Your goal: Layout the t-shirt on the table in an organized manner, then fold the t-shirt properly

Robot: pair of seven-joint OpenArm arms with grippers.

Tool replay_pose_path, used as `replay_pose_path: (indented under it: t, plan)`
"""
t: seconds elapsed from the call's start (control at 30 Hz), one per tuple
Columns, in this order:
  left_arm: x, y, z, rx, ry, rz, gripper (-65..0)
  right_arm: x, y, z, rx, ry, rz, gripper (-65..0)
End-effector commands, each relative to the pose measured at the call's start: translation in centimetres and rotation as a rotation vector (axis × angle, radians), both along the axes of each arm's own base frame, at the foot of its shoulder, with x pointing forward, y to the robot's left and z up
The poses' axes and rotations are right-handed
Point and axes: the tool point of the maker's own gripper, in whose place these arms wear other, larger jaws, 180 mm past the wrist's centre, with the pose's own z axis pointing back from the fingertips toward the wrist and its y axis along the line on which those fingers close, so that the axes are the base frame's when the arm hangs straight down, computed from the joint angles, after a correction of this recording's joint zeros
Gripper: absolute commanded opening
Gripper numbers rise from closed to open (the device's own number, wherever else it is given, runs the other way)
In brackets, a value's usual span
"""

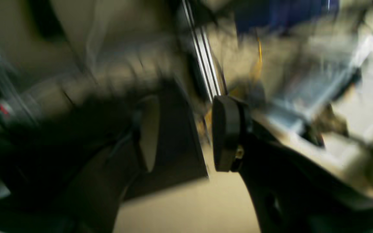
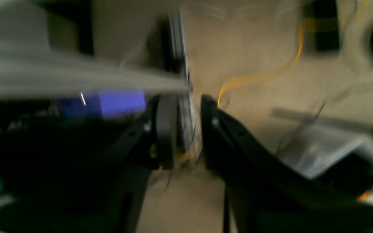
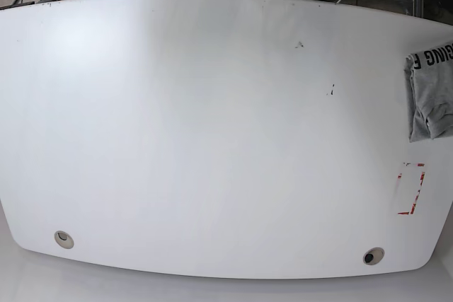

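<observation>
From the base view the table (image 3: 212, 139) carries only one garment: the t-shirt (image 3: 430, 93) lies folded at the tabletop's right edge, toward the far right corner, part of it running out of the picture, with black lettering showing along its upper fold. A red tape rectangle (image 3: 410, 189) sits near the same right edge, closer to the near right corner, apart from the shirt. Two round grommet holes (image 3: 64, 238) sit by the near edge, one toward each near corner. No container shows on the tabletop.

Neither of my arms appears in that view; only my wrist cameras show my claws, and both pictures are smeared with blur. My left claw (image 1: 186, 136) stands with a clear gap between its jaws and nothing in it. My right claw (image 2: 188, 132) has its jaws narrower, a slim gap between them, nothing gripped. Behind both I see tan floor, a yellow cable (image 2: 264, 76) and a metal rail (image 1: 204, 64), not the tabletop or the shirt.
</observation>
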Motion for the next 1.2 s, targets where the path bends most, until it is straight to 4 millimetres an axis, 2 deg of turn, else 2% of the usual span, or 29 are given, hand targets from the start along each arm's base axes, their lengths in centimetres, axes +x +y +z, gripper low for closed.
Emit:
replay_pose_path:
  t: [0.0, 0.1, 0.27, 0.43, 0.53, 0.63, 0.8, 0.9, 1.0, 1.07, 1.17]
  plan:
    - [-1.4, 0.4, -1.4, -0.003, 0.036, 0.013, -40.0, -2.3, 0.3, -2.1, 0.042, 0.053, -0.023, -52.8]
    - [0.0, 0.2, -3.9, -0.006, 0.024, 0.02, -40.0, -3.4, 0.5, -4.6, 0.069, 0.077, -0.081, -52.8]
    - [0.2, -0.2, -7.9, -0.015, 0.071, 0.015, -40.0, -4.1, 1.0, -8.1, 0.1, 0.107, -0.076, -52.8]
    - [2.0, -1.1, -10.7, -0.028, 0.08, -0.01, -40.0, -3.0, 1.7, -10.0, 0.123, 0.108, -0.07, -52.8]
    - [1.9, -0.9, -12.3, -0.021, 0.111, -0.017, -40.0, -2.6, 1.9, -11.0, 0.131, 0.118, -0.072, -52.8]
    - [2.3, -1.1, -14.4, -0.016, 0.147, -0.001, -40.0, -1.1, 2.1, -12.2, 0.138, 0.111, -0.071, -52.8]
    - [2.8, -0.9, -17.3, 0.006, 0.206, 0.063, -40.0, 0.1, 2.1, -14.1, 0.141, 0.139, -0.026, -52.8]
    - [2.4, -0.7, -18.5, 0.018, 0.249, 0.085, -40.0, 1.2, 2.3, -14.9, 0.146, 0.141, -0.015, -52.8]
    - [3.9, -0.1, -19.5, 0.032, 0.257, 0.105, -40.0, 2.7, 2.3, -15.6, 0.149, 0.133, -0.001, -52.8]
    - [4.5, 0.1, -19.9, 0.037, 0.258, 0.116, -40.0, 3.0, 2.5, -15.9, 0.152, 0.14, 0.004, -52.6]
    - [4.6, -0.7, -20.4, 0.024, 0.264, 0.135, -40.0, 3.3, 2.1, -16.6, 0.144, 0.158, 0.022, -52.5]
